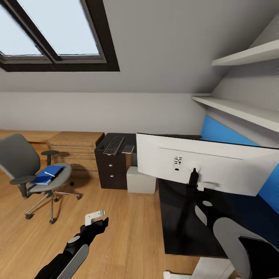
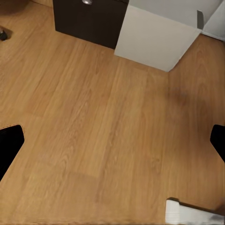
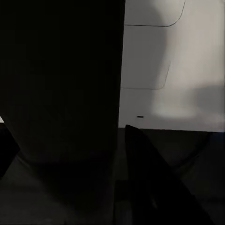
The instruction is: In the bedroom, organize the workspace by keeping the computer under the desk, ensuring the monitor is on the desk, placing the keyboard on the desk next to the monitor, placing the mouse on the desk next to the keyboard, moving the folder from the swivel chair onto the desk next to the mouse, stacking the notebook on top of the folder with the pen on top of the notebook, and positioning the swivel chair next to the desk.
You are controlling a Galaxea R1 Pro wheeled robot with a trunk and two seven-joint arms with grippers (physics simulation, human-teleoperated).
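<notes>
Head view looking down across an oak floor (image 1: 128, 240) toward the black tabletop (image 1: 182, 228), running from a drawer unit by the far wall along to the blue panel on the right.

Seeing the monitor (image 1: 201, 166) over that tabletop, pale back facing the camera, one end reaching out past the tabletop's edge above the computer (image 1: 141, 180). Finding the computer resting on the floor, just beside the drawers.

Noting the swivel chair (image 1: 23, 162) sitting well apart from the tabletop, carrying the blue folder (image 1: 48, 175) on its seat. Spotting the keyboard (image 1: 113, 145) lying on the far end above the drawers, with the notebook (image 1: 128, 148) just beside it on one side and the mouse (image 1: 101, 147) on the other. Not making out the pen.

Reaching with the right tool (image 1: 192, 181) to the neck of the monitor's stand; being unable to tell from the dark right wrist view whether its fingers are apart or clamped there. Hanging the left tool (image 1: 101, 224) low over bare floor, fingers spread wide with nothing between them.

Judging the main risk: tipping the monitor, since carrying it by the thin stand could be rocking the wide screen, and setting it down too near the edge could be sending the overhanging end down onto the computer. Risking, too, a sweep of the right arm knocking the screen while pulling away.
</notes>
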